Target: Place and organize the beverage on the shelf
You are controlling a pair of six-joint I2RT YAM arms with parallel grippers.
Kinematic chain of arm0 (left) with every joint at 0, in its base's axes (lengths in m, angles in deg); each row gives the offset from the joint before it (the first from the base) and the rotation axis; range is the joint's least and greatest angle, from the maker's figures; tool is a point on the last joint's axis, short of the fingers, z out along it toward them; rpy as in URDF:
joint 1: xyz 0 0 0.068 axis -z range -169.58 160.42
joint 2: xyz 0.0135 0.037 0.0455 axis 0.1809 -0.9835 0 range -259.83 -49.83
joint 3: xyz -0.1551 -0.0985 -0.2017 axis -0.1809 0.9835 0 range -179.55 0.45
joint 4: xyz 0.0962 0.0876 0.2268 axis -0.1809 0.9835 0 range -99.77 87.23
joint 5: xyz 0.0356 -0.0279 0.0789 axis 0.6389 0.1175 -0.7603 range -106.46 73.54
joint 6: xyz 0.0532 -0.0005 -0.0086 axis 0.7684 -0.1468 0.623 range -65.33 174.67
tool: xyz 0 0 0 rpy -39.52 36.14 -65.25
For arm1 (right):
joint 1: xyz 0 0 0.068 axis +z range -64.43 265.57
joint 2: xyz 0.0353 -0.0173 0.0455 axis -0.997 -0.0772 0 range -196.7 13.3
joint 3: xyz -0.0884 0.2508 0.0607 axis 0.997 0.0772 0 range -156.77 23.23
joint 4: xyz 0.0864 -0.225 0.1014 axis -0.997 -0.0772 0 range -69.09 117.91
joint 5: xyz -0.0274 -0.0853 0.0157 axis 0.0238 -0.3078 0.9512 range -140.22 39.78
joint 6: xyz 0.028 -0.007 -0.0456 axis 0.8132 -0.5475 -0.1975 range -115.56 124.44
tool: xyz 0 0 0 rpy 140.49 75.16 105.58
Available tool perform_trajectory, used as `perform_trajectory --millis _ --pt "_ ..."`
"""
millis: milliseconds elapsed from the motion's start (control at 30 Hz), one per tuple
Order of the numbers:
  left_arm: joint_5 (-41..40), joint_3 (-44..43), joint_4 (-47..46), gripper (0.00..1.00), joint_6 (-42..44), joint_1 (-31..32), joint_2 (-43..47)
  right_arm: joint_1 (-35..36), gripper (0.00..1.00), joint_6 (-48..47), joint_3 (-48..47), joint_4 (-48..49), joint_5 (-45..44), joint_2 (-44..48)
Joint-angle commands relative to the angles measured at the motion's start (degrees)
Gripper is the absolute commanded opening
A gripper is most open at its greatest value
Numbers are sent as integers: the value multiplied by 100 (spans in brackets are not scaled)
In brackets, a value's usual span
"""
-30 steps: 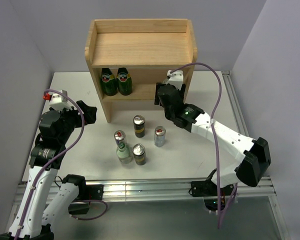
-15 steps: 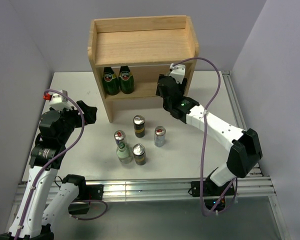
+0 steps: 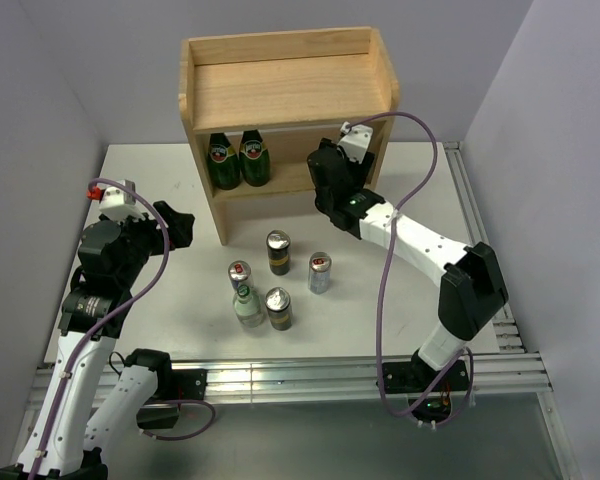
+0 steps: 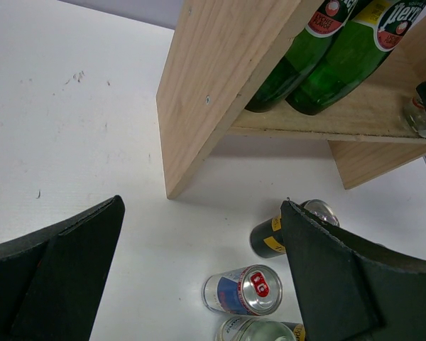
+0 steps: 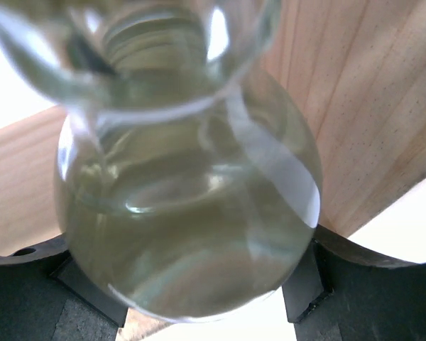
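right arm is carrying a clear bottle into the shelf's lower tier

over the last second i'm watching the right hand (image 3: 326, 170) pushing further up-frame, from just outside the shelf (image 3: 280, 48) to under its top board at centre-right of the overhead view. it's gripping a clear glass bottle (image 5: 188, 213) between its fingers, with wood close behind. i can't tell whether the base is down on the lower tier (image 3: 285, 182) yet. two green bottles (image 3: 237, 160) are standing at that tier's left. the left hand (image 4: 202, 213) is hanging spread wide at mid-left. i'm judging this placement nearly done, with five drinks (image 3: 278, 252) waiting on the worktop (image 3: 195, 320).
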Motion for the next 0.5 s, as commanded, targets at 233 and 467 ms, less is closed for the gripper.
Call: perform_trajectory --millis 233,467 --pt "67 25 -204 99 143 -25 27 -95 0 81 -518 503 -588 -582" --pt "76 25 -212 99 143 -33 54 -95 0 169 -571 468 -773 -827"
